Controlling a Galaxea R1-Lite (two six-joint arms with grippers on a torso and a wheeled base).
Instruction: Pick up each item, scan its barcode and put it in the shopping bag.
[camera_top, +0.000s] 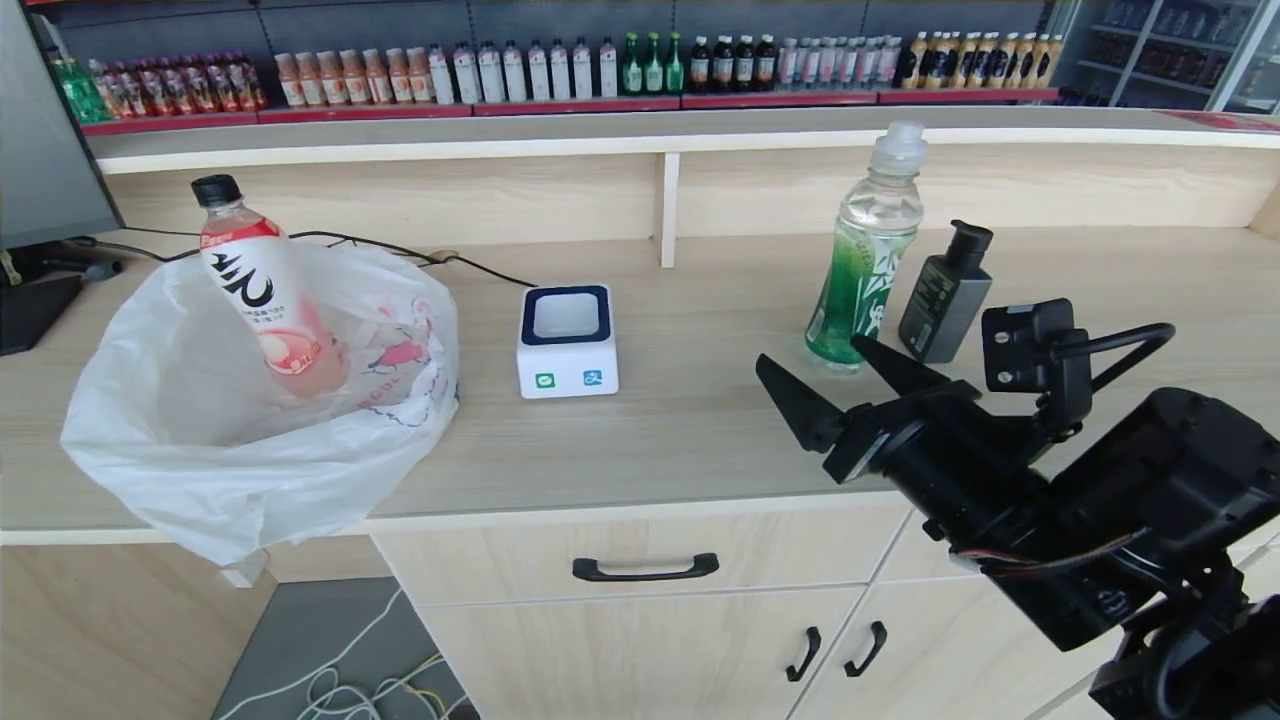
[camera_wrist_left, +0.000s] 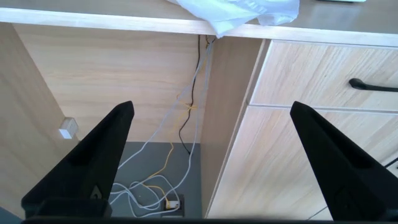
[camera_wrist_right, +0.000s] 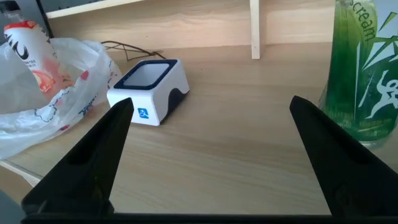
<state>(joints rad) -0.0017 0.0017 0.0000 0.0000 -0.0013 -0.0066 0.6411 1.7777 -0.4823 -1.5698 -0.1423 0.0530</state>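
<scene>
Wooden counter (camera_top: 700, 430): a white scanner (camera_top: 567, 342) sits between a white bag (camera_top: 180, 440), left, and a green bottle (camera_top: 865, 260), right, with a grey bottle (camera_top: 945, 295) just beside it. A pink bottle (camera_top: 265, 290) leans in the bag. The right gripper (camera_top: 810, 350), spread and empty, hovers before the green bottle. The left gripper (camera_wrist_left: 211, 106), also spread, hovers out beyond the counter edge.

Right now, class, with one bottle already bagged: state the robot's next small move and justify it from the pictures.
Probably ease the open right hand forward around the green bottle: it stands upright on the counter, unbagged, just ahead of that hand.
</scene>
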